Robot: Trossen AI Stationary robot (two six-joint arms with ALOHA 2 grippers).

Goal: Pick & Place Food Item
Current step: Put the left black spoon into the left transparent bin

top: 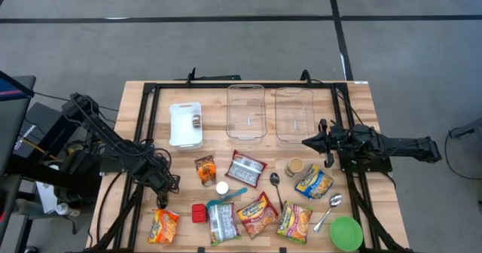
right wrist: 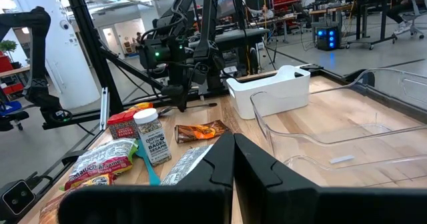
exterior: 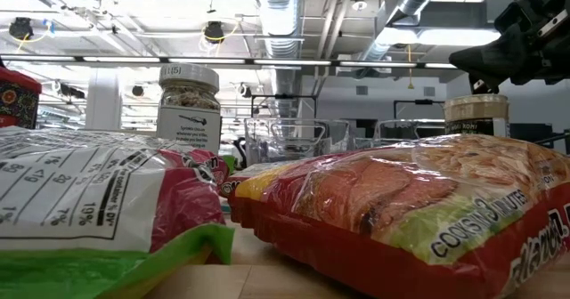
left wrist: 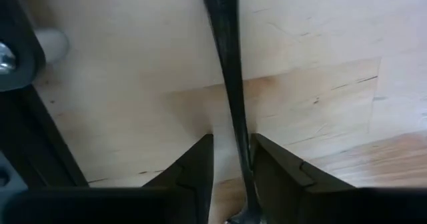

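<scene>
My left gripper (top: 160,200) points down at the table's near left, just beyond an orange noodle packet (top: 163,224). Its fingers are closing around a slim dark utensil handle (left wrist: 230,84). My right gripper (top: 305,141) is shut and empty, held level above the table beside the clear bins; its closed fingers show in the right wrist view (right wrist: 233,147). More food lies flat on the table: noodle packets (top: 257,214) (top: 294,219) (top: 315,182), a silver packet (top: 246,168), a small orange packet (top: 205,170), a jar (top: 294,167) and a spice bottle (top: 222,187). My left gripper has the utensil's handle (left wrist: 241,151) between its two fingers (left wrist: 200,167), which come from above, pointing down. The handle runs out past the fingertips over the wood. Whether it is lifted or lies on the table, I cannot tell.
A white bin (top: 186,124) and two clear bins (top: 246,111) (top: 294,114) stand at the far side. Two spoons (top: 276,184) (top: 330,210), a green bowl (top: 346,233) and a red can (top: 199,212) lie among the packets. Black frame rails (top: 147,125) run along the table's edges.
</scene>
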